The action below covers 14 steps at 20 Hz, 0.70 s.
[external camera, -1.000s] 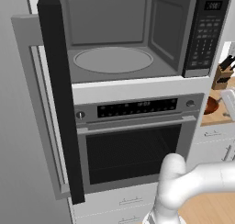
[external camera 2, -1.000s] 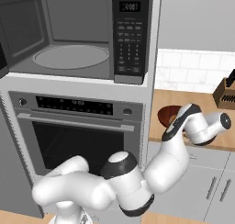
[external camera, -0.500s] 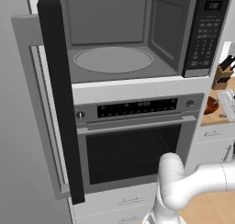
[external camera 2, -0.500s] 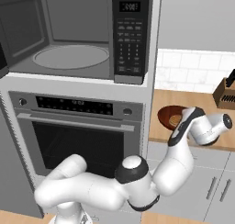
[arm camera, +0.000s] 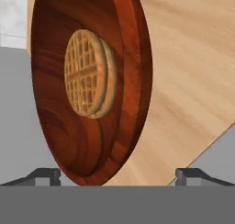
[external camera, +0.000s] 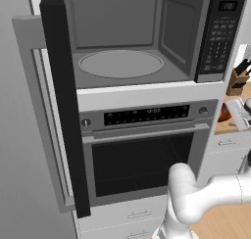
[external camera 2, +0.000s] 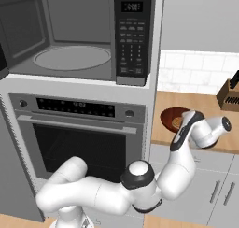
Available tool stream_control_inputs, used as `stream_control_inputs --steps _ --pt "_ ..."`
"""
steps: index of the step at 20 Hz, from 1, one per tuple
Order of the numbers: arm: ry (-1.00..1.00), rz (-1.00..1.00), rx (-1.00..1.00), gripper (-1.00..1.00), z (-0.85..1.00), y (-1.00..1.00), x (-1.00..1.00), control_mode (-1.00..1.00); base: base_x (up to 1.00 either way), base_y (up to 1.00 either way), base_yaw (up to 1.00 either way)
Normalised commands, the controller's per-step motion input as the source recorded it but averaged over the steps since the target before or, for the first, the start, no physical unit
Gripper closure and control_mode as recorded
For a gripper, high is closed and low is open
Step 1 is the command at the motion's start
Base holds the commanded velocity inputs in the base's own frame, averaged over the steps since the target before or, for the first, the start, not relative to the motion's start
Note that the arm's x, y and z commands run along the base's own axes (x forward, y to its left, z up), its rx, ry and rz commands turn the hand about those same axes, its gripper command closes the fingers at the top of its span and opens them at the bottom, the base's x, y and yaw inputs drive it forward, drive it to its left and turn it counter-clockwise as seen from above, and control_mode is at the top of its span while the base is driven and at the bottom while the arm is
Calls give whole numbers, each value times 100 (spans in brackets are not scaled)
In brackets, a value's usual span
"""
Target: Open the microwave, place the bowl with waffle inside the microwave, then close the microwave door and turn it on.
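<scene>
Your gripper [arm camera: 117, 175], jaws spread and empty, faces the bowl [arm camera: 92, 126] with waffle [arm camera: 89, 74] at twelve o'clock, seemingly straddling its rim.

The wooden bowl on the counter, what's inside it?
A single round waffle with a grid pattern lies in the middle of the bowl, which sits on the wooden counter. The patch of bowl directly under the waffle is covered.

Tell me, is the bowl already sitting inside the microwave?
No, the microwave holds just its bare turntable, while the bowl sits on the counter to its right.
</scene>
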Motion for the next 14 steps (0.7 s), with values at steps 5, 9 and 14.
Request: stream_control_inputs --steps 5,9,14 --pt "0 -4 0 -100 -11 5 33 -100 0 0 0" --pt "1 -2 0 -100 -23 -4 4 -100 0 0 0" --pt "1 0 0 -100 -30 0 0 -100 0 0 0"
